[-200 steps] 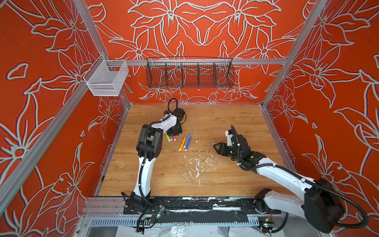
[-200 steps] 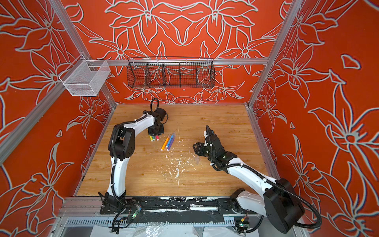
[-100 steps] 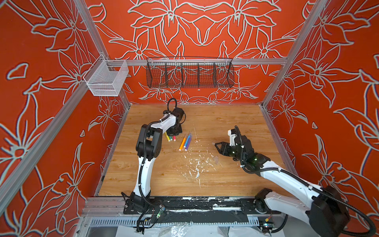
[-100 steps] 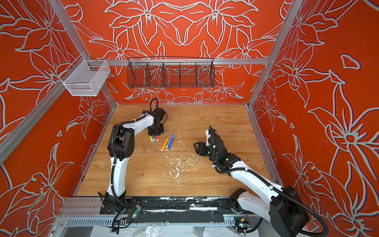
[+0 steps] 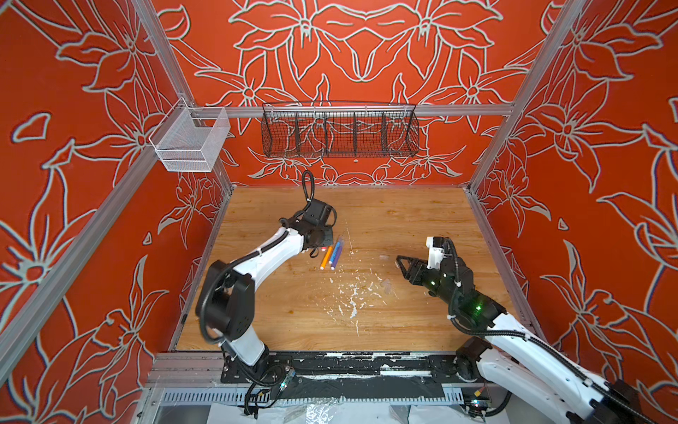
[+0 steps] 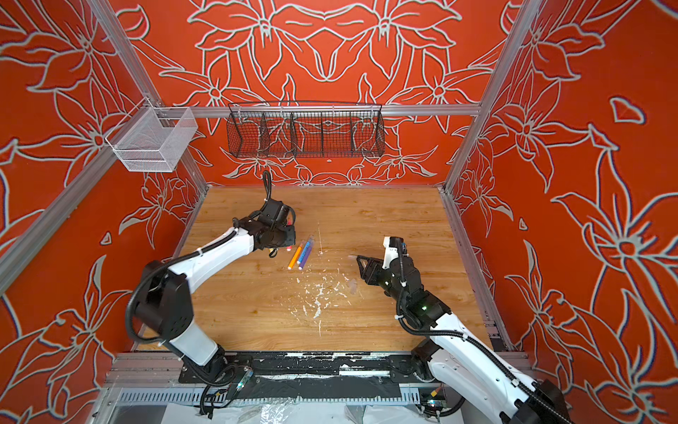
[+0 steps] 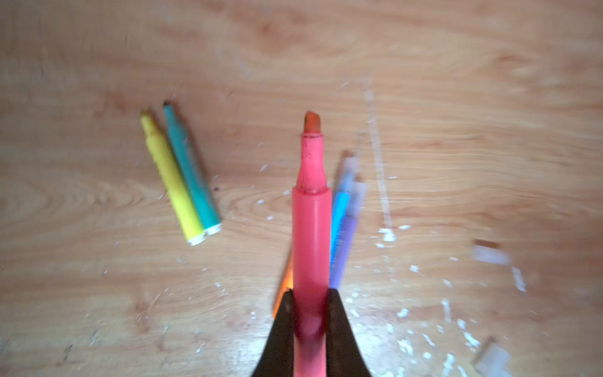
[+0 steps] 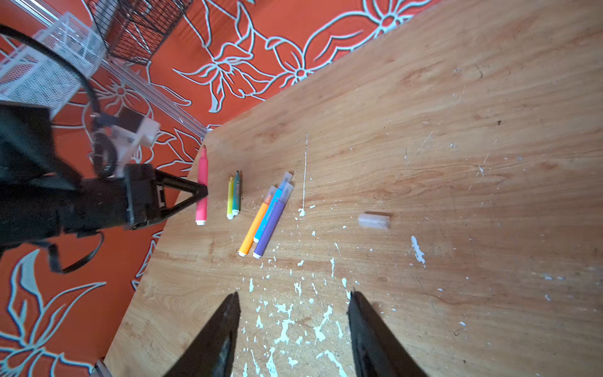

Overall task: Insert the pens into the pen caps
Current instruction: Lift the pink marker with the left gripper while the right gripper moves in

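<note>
- Left gripper [image 7: 308, 303] has just closed tight on the pink pen [image 7: 310, 228], left of the bench's [image 5: 403, 213] middle: 1 pen ready for capping.
- Right gripper [image 8: 293, 300], jaws parted halfway, holds nothing, near the clear cap [image 8: 374, 221] lying mid-bench.

Orange pen [image 5: 325, 258], blue pen [image 5: 336, 246] and purple pen [image 5: 336, 261] lie side by side on the wooden table [image 5: 403, 213]

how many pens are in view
6: pink pen gripped in the left hand; yellow pen and green pen side by side on the table; orange pen, blue pen, purple pen bunched nearby.
</note>
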`<action>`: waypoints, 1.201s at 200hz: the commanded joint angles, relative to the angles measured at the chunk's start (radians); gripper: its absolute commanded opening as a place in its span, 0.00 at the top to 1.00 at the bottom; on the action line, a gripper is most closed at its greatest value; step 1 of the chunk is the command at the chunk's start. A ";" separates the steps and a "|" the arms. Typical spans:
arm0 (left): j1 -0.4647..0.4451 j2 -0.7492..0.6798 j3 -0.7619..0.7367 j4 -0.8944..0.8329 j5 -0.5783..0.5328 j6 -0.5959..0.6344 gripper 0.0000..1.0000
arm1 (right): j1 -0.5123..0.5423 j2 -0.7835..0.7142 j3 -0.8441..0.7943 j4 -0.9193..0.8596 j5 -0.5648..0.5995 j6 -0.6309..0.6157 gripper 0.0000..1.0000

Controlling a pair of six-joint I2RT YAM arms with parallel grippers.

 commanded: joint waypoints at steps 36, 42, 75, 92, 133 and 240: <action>-0.172 -0.249 -0.349 0.555 0.267 0.243 1.00 | -0.011 -0.103 -0.091 0.178 -0.050 0.027 0.42; -0.174 -0.263 -0.380 0.594 0.268 0.234 1.00 | -0.010 -0.114 -0.101 0.201 -0.063 0.025 0.41; -0.212 -0.334 -0.419 0.627 0.285 0.296 1.00 | -0.010 -0.130 -0.123 0.315 -0.172 0.023 0.40; -0.241 -0.340 -0.421 0.621 0.232 0.324 1.00 | -0.010 -0.115 -0.131 0.375 -0.227 0.041 0.39; -0.318 -0.289 -0.368 0.570 0.155 0.359 1.00 | -0.008 -0.055 -0.116 0.459 -0.325 0.048 0.39; -0.487 -0.154 -0.239 0.465 0.038 0.444 1.00 | -0.006 0.030 -0.084 0.475 -0.361 0.050 0.44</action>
